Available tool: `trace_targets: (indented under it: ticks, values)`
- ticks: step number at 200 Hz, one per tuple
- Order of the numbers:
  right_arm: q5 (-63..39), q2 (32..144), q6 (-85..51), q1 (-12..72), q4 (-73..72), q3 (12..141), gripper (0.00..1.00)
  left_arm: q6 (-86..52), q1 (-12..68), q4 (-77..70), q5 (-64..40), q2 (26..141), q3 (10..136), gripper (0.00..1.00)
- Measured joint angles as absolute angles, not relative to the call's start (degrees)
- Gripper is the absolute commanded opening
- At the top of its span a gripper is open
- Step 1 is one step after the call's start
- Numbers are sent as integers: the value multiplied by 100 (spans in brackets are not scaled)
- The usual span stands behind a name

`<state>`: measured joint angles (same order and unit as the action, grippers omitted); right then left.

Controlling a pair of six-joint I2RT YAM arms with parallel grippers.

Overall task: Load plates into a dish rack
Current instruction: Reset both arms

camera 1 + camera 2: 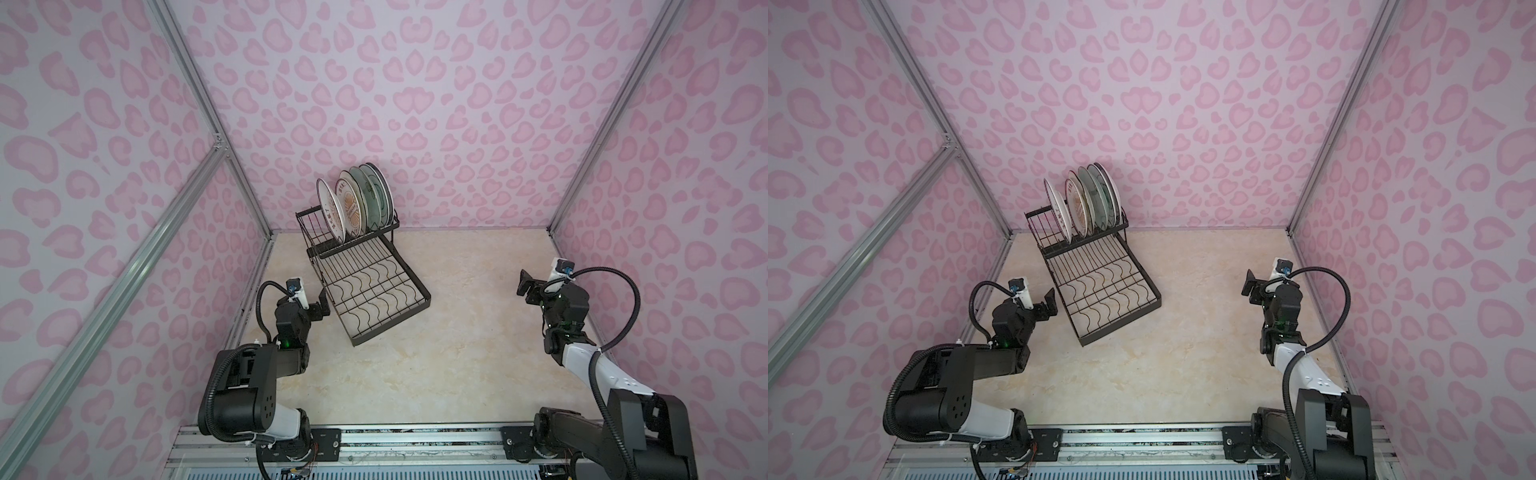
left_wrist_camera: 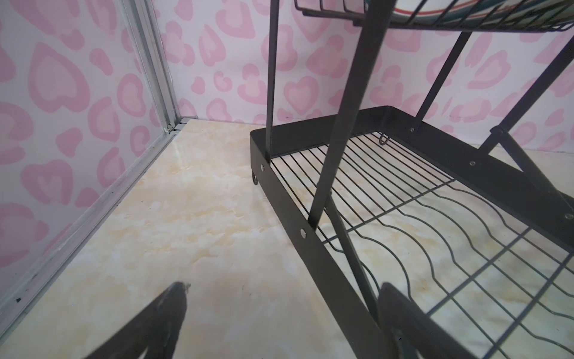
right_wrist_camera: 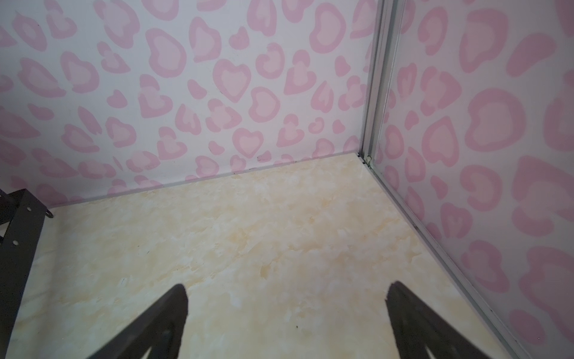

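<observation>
Plates, round printed ceramic (image 1: 353, 208), stand on edge in the raised tier of the black wire two-level dish rack (image 1: 390, 322), upper middle in both top views. Left gripper (image 1: 1047, 305), jaws spread and empty, sits just beside the lower tray's rim. Right gripper (image 1: 528, 284), likewise spread and empty, hangs well apart at right. Loading looks finished; ease the left gripper away without nudging the rack.

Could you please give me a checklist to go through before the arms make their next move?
1. Left gripper open and empty: ok.
2. Right gripper open and empty: ok.
3. Plates standing upright in the dish rack, raised tier: ok.
4. Plate count in the rack: cannot tell; they overlap.
5. No loose plate in view on the table: ok.
6. Left gripper clear of the lower rail: cannot tell; one finger looks very close.
</observation>
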<state>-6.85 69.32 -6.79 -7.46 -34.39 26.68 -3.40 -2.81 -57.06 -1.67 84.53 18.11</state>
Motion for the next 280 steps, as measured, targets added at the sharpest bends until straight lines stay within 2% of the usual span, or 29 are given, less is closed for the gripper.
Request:
trace_targets:
  ticks: [175,252,280]
  values:
    - [-1463,7721,-491,-762,-5196,1706,99,-305,-272,-5664,-148,8453,1811,98]
    - [-1350,9041,-493,-727,-6967,1103,99,-305,-272,-5664,-148,8453,1811,98]
    - [-1328,9096,-491,-705,-7168,1203,99,-305,-272,-5664,-148,8453,1811,98]
